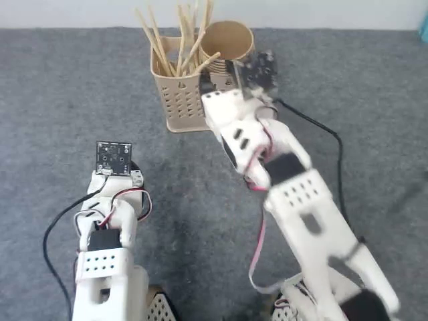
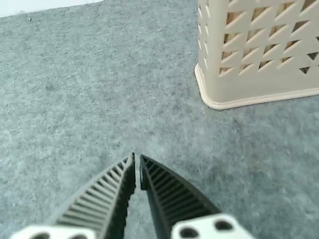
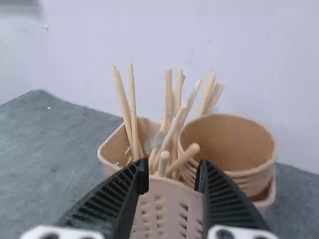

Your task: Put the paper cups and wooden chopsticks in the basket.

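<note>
A beige perforated basket [image 1: 179,100] stands at the far middle of the grey mat. Several wooden chopsticks [image 1: 175,40] stick up out of it, and stacked paper cups [image 1: 229,43] sit in its right half. My right gripper [image 3: 172,172] is open just in front of the basket's near wall [image 3: 172,209], with nothing between its fingers. Beyond it I see the chopsticks [image 3: 171,117] and the cups [image 3: 230,145]. My left gripper [image 2: 137,160] is shut and empty, low over the mat. The basket's corner [image 2: 259,55] is farther off to its side.
The grey mat [image 1: 73,87] covers the whole table. The right arm [image 1: 267,160] stretches from the near right edge up to the basket. The left arm [image 1: 110,221] stays at the near left. A black cable [image 1: 328,134] runs along the right arm.
</note>
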### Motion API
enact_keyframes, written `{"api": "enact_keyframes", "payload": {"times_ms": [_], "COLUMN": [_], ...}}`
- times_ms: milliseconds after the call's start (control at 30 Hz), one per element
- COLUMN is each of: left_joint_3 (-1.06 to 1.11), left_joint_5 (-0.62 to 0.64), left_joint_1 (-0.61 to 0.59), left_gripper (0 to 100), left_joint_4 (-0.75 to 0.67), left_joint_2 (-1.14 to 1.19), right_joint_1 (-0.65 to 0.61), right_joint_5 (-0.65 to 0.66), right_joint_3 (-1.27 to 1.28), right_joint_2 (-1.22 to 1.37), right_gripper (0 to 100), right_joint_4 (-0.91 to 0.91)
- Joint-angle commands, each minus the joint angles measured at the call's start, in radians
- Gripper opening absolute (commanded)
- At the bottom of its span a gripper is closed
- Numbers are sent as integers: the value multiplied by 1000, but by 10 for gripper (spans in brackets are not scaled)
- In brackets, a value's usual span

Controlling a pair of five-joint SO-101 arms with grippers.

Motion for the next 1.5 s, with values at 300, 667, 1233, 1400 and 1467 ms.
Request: {"api": "enact_keyframes", "payload": {"times_ms": [300, 667, 1233, 1400, 1467], "left_joint_3": [133, 127, 127, 127, 127], "left_joint_5": [31, 40, 31, 31, 34], "left_joint_1": [34, 35, 100, 83, 41], "left_gripper": [11, 11, 11, 11, 11], "left_joint_4": [308, 394, 568, 690, 709], "left_joint_2": [-628, -690, -690, -690, -690], "right_joint_1": [79, 424, 680, 677, 673], "right_joint_5": [-20, -12, 72, 68, 66], "right_joint_3": [233, 512, 907, 1023, 1046], "right_joint_2": [-613, -1139, -1305, -1303, -1303], "right_gripper": [165, 25, 7, 7, 7], "right_joint_4": [463, 760, 863, 855, 860]}}
